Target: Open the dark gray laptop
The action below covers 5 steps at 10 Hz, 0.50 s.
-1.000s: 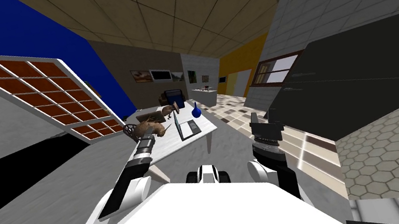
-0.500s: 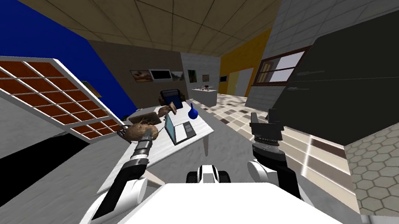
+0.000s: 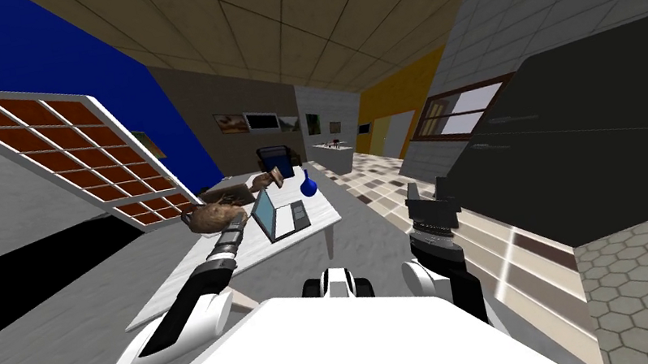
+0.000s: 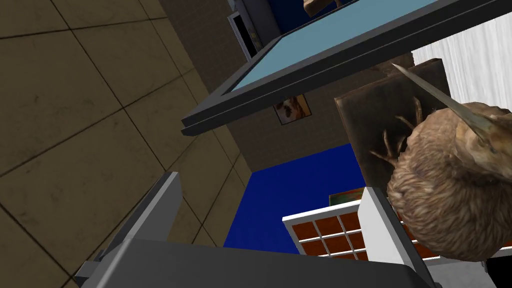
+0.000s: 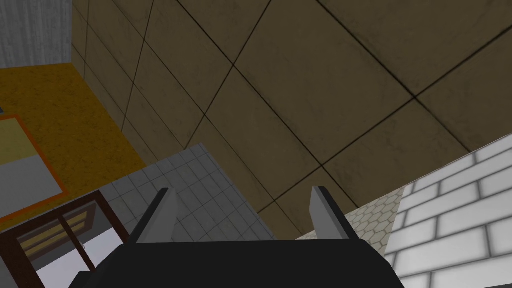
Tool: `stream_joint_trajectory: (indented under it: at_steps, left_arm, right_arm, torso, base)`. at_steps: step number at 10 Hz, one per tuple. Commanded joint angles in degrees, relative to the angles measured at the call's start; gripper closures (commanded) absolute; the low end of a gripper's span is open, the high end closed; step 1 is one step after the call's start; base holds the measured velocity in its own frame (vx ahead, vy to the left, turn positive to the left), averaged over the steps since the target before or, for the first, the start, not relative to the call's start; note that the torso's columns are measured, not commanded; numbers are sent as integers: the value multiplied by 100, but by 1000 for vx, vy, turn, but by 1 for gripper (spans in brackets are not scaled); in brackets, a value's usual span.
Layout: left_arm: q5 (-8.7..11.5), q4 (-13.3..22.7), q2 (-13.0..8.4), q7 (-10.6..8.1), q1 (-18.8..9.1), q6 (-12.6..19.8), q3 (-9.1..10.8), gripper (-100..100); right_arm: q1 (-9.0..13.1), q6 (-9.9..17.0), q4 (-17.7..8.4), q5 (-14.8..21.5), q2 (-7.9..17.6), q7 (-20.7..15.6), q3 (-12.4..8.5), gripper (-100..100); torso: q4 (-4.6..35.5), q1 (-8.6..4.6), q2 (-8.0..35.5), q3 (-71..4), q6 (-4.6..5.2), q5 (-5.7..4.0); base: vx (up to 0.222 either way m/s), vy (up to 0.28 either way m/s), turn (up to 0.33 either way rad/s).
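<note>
Left gripper (image 4: 271,182) is spread wide and empty, close to the lid edge of the dark gray, blue-screened laptop (image 4: 310,55), which sits open on a white table (image 3: 321,210). Right gripper (image 5: 240,192) gapes too, holding nothing.

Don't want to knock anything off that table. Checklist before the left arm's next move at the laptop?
1. Laptop lid raised off its base: ok, screen showing.
2. Lid at full angle: cannot tell.
3. Left gripper free of load: ok, fingers apart, nothing between them.
4. Clearance to brown bird figure: not ok, it sits right beside one finger; contact cannot tell.
5. Right gripper out of the way: ok, open, raised off to the side of the table.
</note>
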<state>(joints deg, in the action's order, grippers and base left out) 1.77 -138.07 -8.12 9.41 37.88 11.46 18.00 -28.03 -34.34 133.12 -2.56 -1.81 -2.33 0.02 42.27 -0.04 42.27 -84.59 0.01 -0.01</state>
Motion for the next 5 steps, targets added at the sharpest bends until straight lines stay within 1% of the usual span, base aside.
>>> stream_joint_trajectory:
  at_steps: [1,4,5]
  left_arm:
    - [-21,-53,-54,52,41,347,97,-100]
    - [-34,-100,-63,91,76,636,186,-100]
    - [-27,-93,-66,78,76,555,169,-100]
  right_arm:
    - [0,0,0,0,0,0,0,0]
    - [1,0,0,0,1,0,-1,0]
    - [1,0,0,0,1,0,-1,0]
  torso:
    - [3,12,9,6,0,3]
    - [3,13,9,6,-1,4]
    - [4,6,11,8,-1,2]
  base:
    - [87,-117,23]
    - [63,-98,25]
    - [17,-46,9]
